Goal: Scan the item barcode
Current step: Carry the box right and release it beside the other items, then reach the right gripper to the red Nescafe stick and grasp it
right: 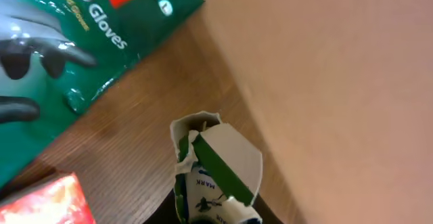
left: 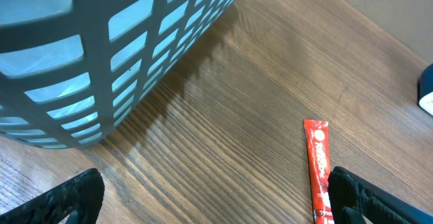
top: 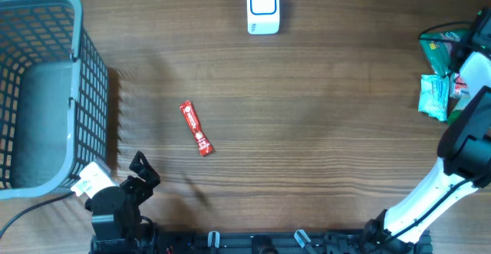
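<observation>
Our left gripper (left: 210,200) gapes, released, red sachet (left: 318,166) just ahead of it; our right gripper's (top: 461,85) state we cannot tell.

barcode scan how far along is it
Done: nothing clearly; thin red sachet lies on the wooden table, away from the white box scanner. In hand: right gripper at a small green-and-white packet, grip unclear. Still to do: lift it, show barcode to scanner.

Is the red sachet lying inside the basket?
No, the red sachet lies on the table, to the right of the basket and apart from it.
</observation>
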You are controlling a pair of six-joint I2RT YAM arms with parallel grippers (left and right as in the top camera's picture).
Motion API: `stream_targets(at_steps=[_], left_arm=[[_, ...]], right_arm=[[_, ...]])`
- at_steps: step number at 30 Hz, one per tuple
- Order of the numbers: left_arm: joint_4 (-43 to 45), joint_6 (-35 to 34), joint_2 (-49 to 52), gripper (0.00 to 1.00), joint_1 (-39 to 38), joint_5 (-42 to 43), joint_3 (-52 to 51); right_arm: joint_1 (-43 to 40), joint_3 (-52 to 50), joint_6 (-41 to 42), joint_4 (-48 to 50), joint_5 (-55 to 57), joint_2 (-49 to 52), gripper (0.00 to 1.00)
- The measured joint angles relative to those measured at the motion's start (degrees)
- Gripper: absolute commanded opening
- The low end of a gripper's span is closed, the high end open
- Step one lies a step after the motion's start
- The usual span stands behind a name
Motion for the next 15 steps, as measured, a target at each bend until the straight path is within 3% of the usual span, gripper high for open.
stream_targets(at_steps=[3,7,12,15], left_arm=[[0.00,0.00,0.00,1.00,0.00,0.00,0.00],[0.00,0.00,0.00,1.00,0.00,0.00,0.00],[0.00,0.00,0.00,1.00,0.00,0.00,0.00],[0.00,0.00,0.00,1.00,0.00,0.00,0.00]], right_arm=[[-0.22,0.02,6.86,-2.03,-3.04,-0.02,1.00],[6.25,0.09,14.49,-4.94,-13.55,-2.75,1.00],[23.85,1.68,30.73,-10.86,-42.38,-13.14,1.00],[36.22,1.53,38.71,-16.00,-60.76,-13.09,1.00]])
